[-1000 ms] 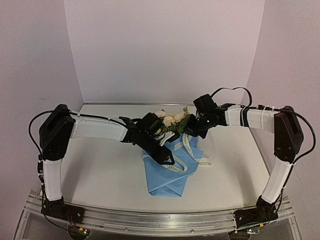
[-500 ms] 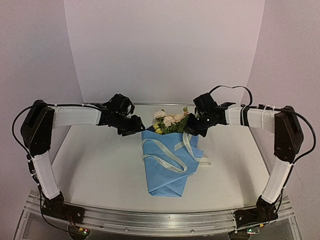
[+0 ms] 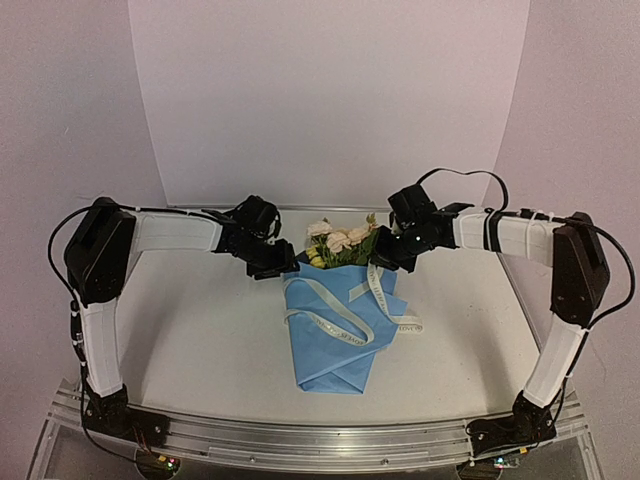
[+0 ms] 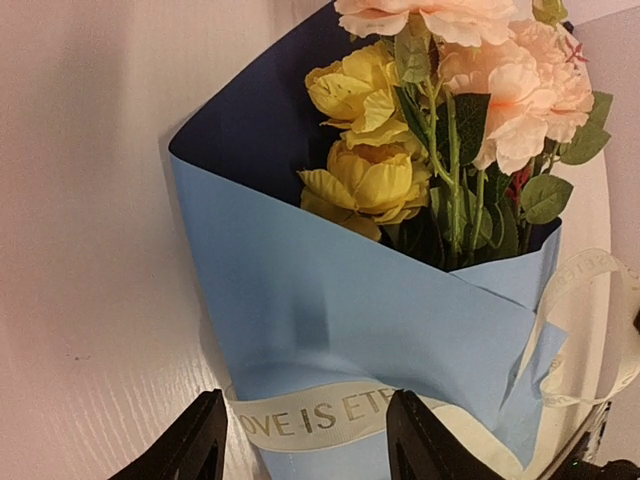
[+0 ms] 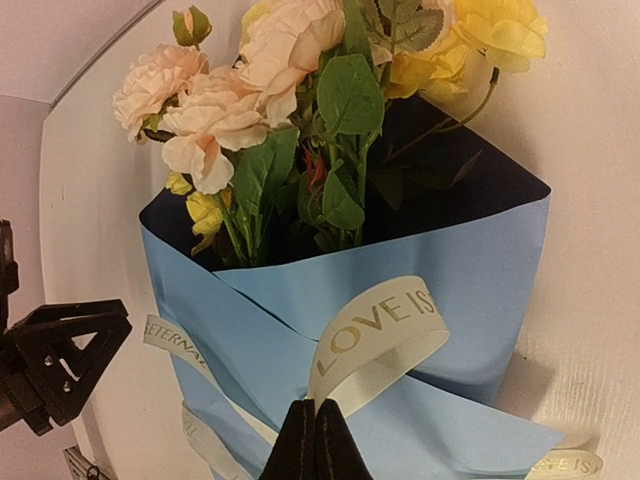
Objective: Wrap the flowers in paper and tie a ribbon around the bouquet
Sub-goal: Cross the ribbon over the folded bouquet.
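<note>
**A:** How was the left gripper (image 4: 306, 405) standing?

**B:** Its jaws were apart and closed on nothing. It hung low at the upper left corner of the paper (image 4: 330, 300). The ribbon (image 4: 300, 422) ran across the light blue face just beyond its fingertips, with gold lettering legible along it.

**A:** And the right gripper (image 5: 318, 408)?

**B:** Its jaws were pressed together, clamped on the ribbon. In the right wrist view a loop of ribbon rose from the fingertips and curled over the front fold of the paper. That gripper sat at the upper right of the wrap, just beside the leaves.

**A:** Where were the flowers (image 3: 340, 243)?

**B:** They were tucked inside the paper, between the two grippers. The yellow blooms were toward the left arm's side and the pink-cream ones toward the right, with green leaves and thin stems running down into the wrap. The dark navy face of the paper showed behind the stems.

**A:** And the bouquet (image 3: 338, 330) as a whole?

**B:** It lay flat near the middle of the surface (image 3: 200, 340), with the blooms pointing at the far wall and the folded blue point toward the arms' bases. The rest of the ribbon lay in loose loops over the paper, and part of it trailed off the right edge onto the surface.
</note>
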Motion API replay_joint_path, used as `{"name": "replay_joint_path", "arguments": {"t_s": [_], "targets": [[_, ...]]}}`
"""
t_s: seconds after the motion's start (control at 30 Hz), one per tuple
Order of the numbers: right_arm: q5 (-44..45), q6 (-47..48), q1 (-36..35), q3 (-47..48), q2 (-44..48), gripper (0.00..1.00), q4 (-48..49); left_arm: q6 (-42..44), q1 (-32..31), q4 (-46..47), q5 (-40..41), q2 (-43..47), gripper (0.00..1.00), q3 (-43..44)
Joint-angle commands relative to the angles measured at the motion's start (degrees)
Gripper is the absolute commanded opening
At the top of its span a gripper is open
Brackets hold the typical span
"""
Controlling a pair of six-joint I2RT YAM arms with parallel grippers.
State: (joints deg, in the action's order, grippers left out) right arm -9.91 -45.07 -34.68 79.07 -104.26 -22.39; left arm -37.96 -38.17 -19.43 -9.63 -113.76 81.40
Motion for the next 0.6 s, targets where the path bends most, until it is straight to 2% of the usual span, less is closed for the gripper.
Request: {"name": "replay_joint_path", "arguments": {"t_s": [0.0, 0.27, 0.57], "targets": [[1.0, 1.4, 0.0, 2.1, 3.4, 0.0, -0.7, 7.7, -1.4, -3.7, 3.4, 0.4, 0.56, 1.8], [0.8, 1.3, -0.1, 2.4, 3.3, 0.0, -0.9, 13.4, -2.2, -2.7, -1.1, -0.5, 0.55, 2.0], [0.8, 1.1, -0.1, 2.3, 3.7, 0.0, -0.9, 14.6, -2.3, -3.8, 3.6, -4.6, 0.46, 5.1]]}}
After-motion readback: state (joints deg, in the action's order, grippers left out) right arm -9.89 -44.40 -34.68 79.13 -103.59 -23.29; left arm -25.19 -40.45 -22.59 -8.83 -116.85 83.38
